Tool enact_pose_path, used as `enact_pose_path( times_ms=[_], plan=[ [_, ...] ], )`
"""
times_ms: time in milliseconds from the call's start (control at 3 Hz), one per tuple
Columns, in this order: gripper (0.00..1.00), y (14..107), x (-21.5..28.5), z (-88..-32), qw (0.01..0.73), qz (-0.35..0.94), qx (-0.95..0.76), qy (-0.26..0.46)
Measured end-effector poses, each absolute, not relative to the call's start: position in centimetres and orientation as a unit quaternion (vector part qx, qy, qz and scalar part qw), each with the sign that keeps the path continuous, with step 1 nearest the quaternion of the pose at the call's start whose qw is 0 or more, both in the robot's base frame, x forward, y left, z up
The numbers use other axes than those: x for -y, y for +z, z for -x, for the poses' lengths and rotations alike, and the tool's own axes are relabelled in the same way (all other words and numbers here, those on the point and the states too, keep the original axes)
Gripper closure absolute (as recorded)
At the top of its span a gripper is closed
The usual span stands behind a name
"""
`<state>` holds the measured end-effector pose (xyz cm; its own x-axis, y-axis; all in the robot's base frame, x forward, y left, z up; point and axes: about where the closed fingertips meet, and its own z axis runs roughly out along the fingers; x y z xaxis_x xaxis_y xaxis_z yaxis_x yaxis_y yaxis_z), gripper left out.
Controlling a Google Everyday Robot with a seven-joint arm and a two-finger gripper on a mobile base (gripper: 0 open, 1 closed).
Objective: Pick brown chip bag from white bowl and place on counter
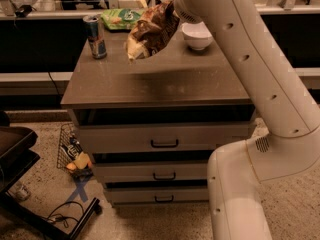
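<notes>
The brown chip bag (pixel 149 31), crinkled with a dark middle and a pale lower end, hangs tilted in the air above the counter (pixel 165 81) and casts a shadow on it. My gripper (pixel 171 13) is at the bag's upper right end, mostly hidden behind my white arm, and is opening to release the bag. The white bowl (pixel 197 35) stands empty on the counter to the right of the bag, partly behind the arm.
A blue drink can (pixel 95 36) stands at the counter's back left. A flat green snack bag (pixel 120 19) lies at the back edge. Three black-handled drawers (pixel 164 143) are below. A wire basket (pixel 72 154) and a black chair base (pixel 30 184) are on the floor at left.
</notes>
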<state>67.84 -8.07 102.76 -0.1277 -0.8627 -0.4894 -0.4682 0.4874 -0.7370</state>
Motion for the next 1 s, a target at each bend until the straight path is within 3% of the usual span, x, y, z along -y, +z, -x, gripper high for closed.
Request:
enact_pose_path(
  times_ms=[667, 1000],
  plan=[
    [0.12, 102.93, 7.40, -68.53, 0.485, 0.462, -0.714, -0.205],
    [0.00, 102.92, 7.14, -68.82, 0.489, 0.462, -0.711, -0.203]
  ],
)
